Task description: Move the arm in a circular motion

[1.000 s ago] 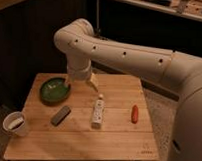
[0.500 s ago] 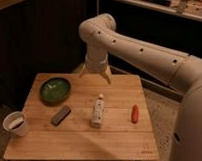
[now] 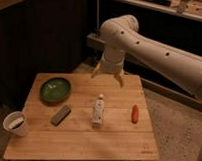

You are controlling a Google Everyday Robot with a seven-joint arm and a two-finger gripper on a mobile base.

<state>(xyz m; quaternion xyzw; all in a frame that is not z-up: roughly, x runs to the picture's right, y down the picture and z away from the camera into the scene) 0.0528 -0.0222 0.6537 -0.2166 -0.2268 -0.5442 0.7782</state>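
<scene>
The arm point(image 3: 146, 44) is thick, smooth and off-white, with small dark screw holes. It reaches in from the right and bends down at a rounded joint over the far edge of the wooden table point(image 3: 117, 135). Its pale two-fingered gripper point(image 3: 108, 76) hangs over the table's back edge, above the white bottle point(image 3: 98, 110). The fingers are spread apart and hold nothing.
On the table lie a green bowl point(image 3: 55, 89) at the left, a dark grey block point(image 3: 60, 115), a white bottle on its side in the middle, a small red object point(image 3: 135, 112) at the right, and a white cup point(image 3: 15, 124) at the front left corner. Dark cabinets stand behind.
The arm has swung to the right along the table's far edge. The objects on the table have not moved.
</scene>
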